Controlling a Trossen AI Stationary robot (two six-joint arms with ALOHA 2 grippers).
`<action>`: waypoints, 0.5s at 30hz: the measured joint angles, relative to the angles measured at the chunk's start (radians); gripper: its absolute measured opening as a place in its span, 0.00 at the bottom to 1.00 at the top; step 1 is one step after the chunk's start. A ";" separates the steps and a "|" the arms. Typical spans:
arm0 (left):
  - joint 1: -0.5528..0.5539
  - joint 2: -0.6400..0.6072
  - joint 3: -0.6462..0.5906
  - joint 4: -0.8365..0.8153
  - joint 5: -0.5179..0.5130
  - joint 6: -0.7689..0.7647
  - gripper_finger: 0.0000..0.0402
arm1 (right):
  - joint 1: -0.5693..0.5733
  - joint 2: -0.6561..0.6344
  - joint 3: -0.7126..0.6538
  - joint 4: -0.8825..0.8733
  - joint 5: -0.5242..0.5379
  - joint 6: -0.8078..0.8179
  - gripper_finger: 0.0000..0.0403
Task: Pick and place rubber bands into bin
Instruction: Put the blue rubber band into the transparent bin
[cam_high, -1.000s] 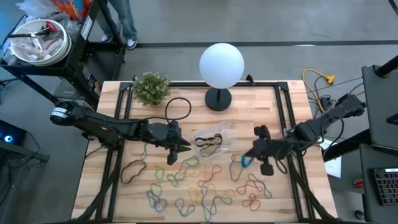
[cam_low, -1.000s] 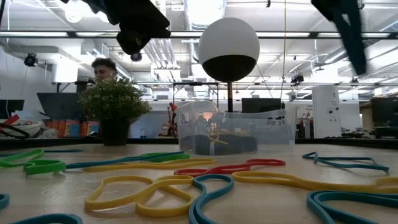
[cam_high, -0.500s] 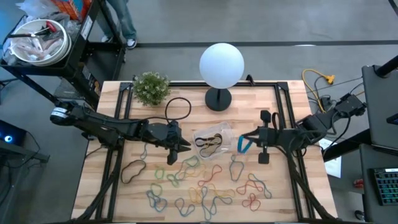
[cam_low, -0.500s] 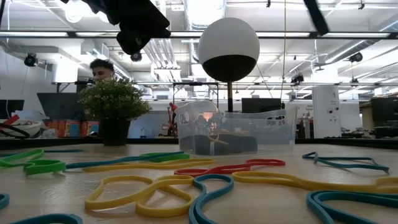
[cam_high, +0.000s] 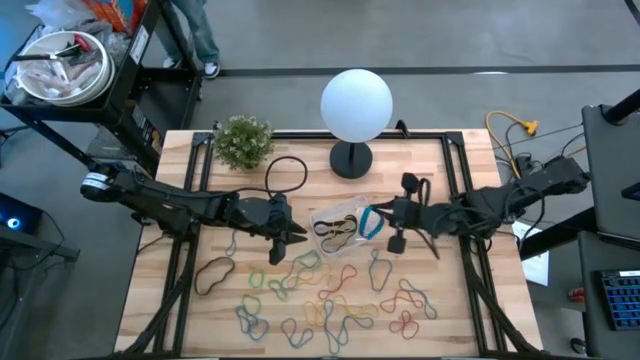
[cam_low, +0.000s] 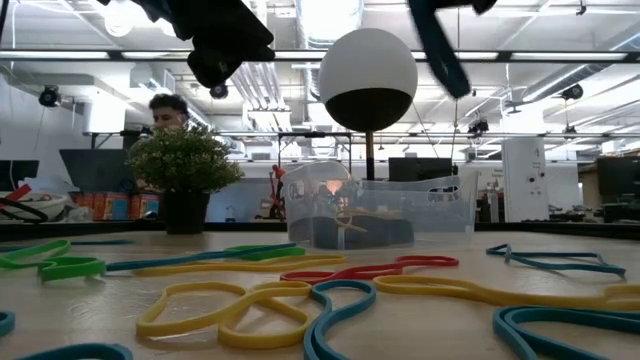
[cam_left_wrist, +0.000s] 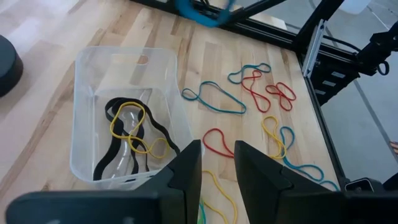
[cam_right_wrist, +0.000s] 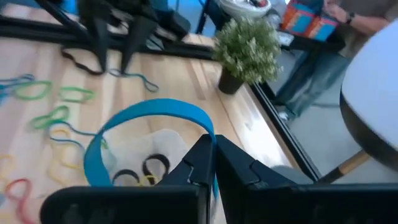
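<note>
Right claw (cam_high: 383, 222), pinched tight on a blue rubber band (cam_high: 371, 222), hangs just beside the bin (cam_high: 340, 229); the bin lies ahead of its fingertips.

Blue band (cam_right_wrist: 149, 118) — clear bin (cam_high: 350, 212)

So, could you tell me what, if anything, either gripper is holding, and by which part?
The right gripper pinches a blue rubber band at one spot on its loop, over the bin. The left gripper holds nothing.

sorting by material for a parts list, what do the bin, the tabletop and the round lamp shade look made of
Bin: clear glossy plastic; the bands inside show through its walls.
Tabletop: pale wood in joined strips, matte, like butcher block.
Lamp shade: smooth white globe, glass or plastic; cannot tell which.
</note>
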 joint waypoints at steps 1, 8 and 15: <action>0.000 0.000 0.000 -0.001 -0.001 0.000 0.20 | -0.012 0.015 -0.007 0.018 0.001 0.005 0.02; 0.000 0.000 0.000 0.004 -0.014 -0.001 0.20 | -0.083 0.122 -0.025 0.039 0.001 0.071 0.02; 0.000 0.000 0.000 0.007 -0.015 -0.001 0.20 | -0.124 0.237 -0.021 0.042 -0.003 0.079 0.02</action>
